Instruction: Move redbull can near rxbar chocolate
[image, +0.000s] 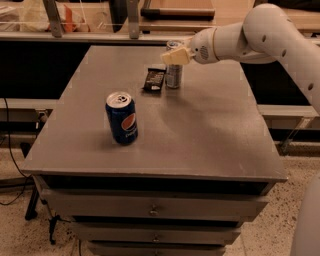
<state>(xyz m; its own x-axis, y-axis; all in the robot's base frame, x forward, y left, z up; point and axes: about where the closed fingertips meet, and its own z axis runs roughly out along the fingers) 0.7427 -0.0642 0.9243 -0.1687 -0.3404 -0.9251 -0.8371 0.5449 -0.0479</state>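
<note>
We count two cans on the worktop (210, 130): one redbull can (173, 76) toward twelve o'clock and one wider blue Pepsi can (122, 118) toward eight o'clock. We count one rxbar chocolate (154, 80), just beside the redbull can on its nine o'clock side. We see one hand (175, 56), at the redbull can's top.

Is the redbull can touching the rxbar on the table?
Cannot tell. In the camera view the can stands right beside the rxbar, with no plain gap or contact shown. The tool is at the can's upper part.
</note>
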